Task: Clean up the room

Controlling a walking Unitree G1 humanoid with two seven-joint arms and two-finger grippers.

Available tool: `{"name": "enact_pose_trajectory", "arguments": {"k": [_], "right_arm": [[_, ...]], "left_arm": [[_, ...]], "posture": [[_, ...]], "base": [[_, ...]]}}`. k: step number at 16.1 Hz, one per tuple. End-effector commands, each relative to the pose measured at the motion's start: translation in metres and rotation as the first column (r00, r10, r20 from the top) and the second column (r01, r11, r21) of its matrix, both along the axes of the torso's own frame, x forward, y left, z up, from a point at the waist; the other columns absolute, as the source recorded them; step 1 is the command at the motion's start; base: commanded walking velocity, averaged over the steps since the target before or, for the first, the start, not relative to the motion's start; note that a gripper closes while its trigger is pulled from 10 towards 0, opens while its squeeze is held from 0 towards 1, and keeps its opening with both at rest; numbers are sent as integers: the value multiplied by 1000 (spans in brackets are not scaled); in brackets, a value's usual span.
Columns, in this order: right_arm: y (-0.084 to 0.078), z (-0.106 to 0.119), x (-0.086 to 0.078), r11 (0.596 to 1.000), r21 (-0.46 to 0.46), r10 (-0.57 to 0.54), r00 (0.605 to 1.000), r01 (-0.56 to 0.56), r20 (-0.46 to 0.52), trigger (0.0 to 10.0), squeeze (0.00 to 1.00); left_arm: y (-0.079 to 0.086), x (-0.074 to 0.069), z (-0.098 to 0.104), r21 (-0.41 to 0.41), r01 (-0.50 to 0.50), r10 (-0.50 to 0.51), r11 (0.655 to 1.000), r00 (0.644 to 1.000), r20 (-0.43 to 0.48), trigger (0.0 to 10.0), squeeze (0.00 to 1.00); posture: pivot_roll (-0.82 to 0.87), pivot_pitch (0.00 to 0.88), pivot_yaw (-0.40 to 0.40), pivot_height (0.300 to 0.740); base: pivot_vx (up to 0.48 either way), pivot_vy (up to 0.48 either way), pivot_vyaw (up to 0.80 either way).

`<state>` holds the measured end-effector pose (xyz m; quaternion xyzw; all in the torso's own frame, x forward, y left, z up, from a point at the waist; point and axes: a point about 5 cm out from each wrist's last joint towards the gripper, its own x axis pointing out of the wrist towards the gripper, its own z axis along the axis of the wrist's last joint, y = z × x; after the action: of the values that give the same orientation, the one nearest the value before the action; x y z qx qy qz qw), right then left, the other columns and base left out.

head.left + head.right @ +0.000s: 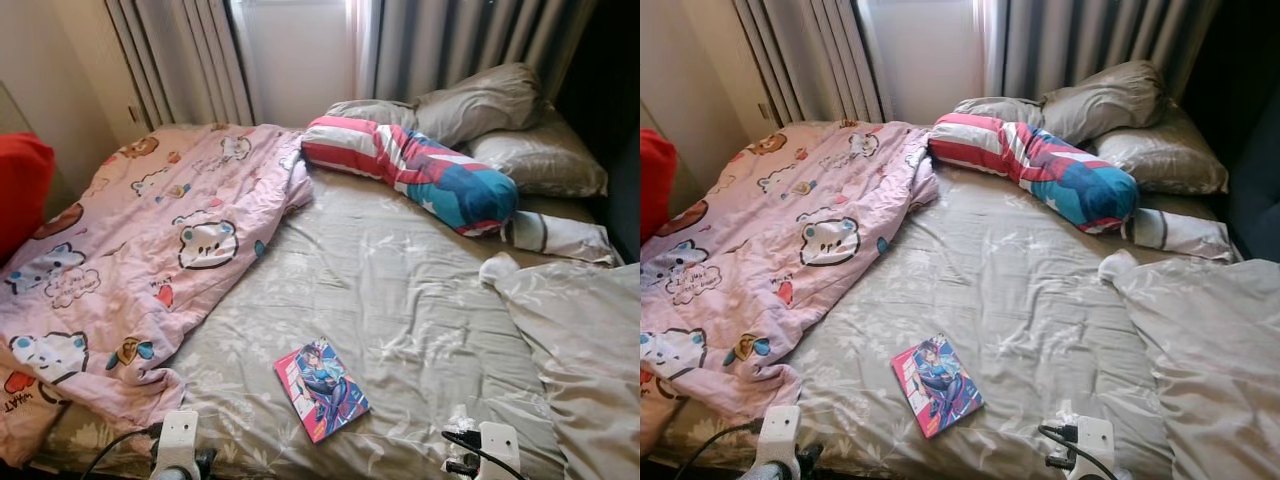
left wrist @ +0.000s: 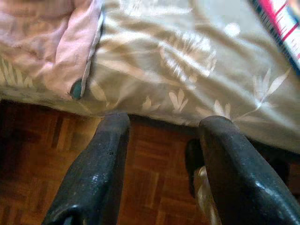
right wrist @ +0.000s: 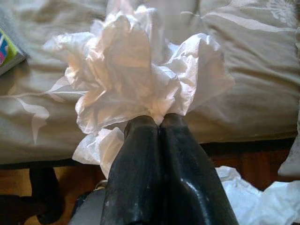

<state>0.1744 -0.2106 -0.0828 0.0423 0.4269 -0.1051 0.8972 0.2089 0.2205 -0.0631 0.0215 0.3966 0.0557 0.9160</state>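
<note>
The right gripper (image 3: 158,123) has its two black fingers pressed together on a crumpled white tissue (image 3: 136,79), held over the near edge of the bed (image 1: 400,290). More white tissue (image 3: 262,197) lies on the floor below it. The left gripper (image 2: 161,129) hangs with its fingers apart and nothing between them, at the near edge of the bed near the left corner, where the hem of the pink cartoon blanket (image 1: 150,240) reaches. A colourful book (image 1: 321,388) lies flat on the grey leaf-print sheet near the near edge, between the two arms. At the far edge rest a striped bolster (image 1: 410,165) and grey pillows (image 1: 500,115). A grey duvet (image 1: 585,340) is heaped along the right edge.
</note>
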Motion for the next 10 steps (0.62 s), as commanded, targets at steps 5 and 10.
{"name": "enact_pose_trajectory", "arguments": {"k": [5, 10], "right_arm": [[4, -6, -11, 1000, 9, 5, 999, -4, -35, 10000, 0], [6, -7, -15, 1000, 17, -8, 999, 8, -32, 10000, 0]], "left_arm": [[3, 2, 2, 5, -11, 11, 1000, 1000, 0, 10000, 0], [1, -9, -5, 8, -1, 1, 1000, 1000, -29, 10000, 0]], "posture": [[-14, 2, 38, 740], [-18, 22, 47, 740]], "base": [[0, 0, 84], [0, 0, 794]]}}
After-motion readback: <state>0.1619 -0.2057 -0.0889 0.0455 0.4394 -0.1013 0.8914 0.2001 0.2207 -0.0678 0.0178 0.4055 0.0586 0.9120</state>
